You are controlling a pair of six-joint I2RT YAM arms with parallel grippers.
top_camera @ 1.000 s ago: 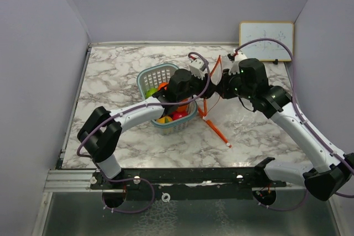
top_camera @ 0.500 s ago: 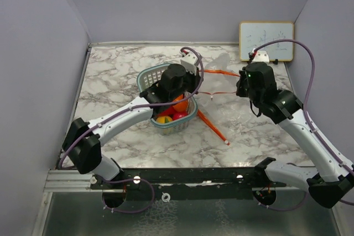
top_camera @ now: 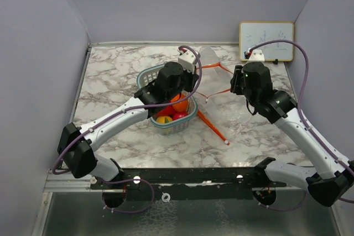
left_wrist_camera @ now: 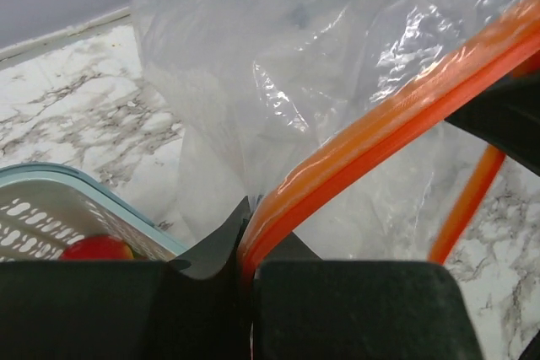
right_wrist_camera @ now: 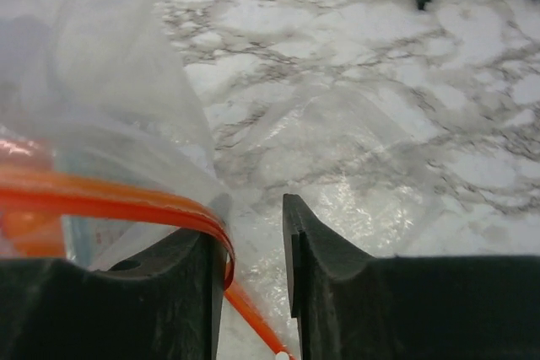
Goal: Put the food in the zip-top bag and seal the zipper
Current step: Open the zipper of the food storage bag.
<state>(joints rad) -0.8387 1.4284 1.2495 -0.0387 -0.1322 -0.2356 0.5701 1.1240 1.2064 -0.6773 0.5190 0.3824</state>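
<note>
The clear zip-top bag (top_camera: 209, 59) with an orange zipper strip (top_camera: 213, 126) hangs between my two grippers, right of the basket. My left gripper (top_camera: 194, 77) is shut on the orange zipper strip (left_wrist_camera: 396, 115), which enters between its fingers (left_wrist_camera: 246, 233). My right gripper (top_camera: 233, 82) is open (right_wrist_camera: 256, 217); the strip (right_wrist_camera: 110, 200) lies against the inner face of its left finger. The food, small orange (top_camera: 180, 105), red (top_camera: 178, 116) and yellow (top_camera: 164, 119) toy fruits, sits in the teal lattice basket (top_camera: 145, 77). One red fruit (left_wrist_camera: 94, 248) shows in the left wrist view.
A small whiteboard (top_camera: 266, 41) stands at the back right against the wall. Purple walls close in the marble table (top_camera: 110, 81) on three sides. The left arm reaches over the basket.
The grippers, close together a second ago, have drawn apart. The left one moved back and left with the zipper strip. The bag's mouth now spreads between them.
</note>
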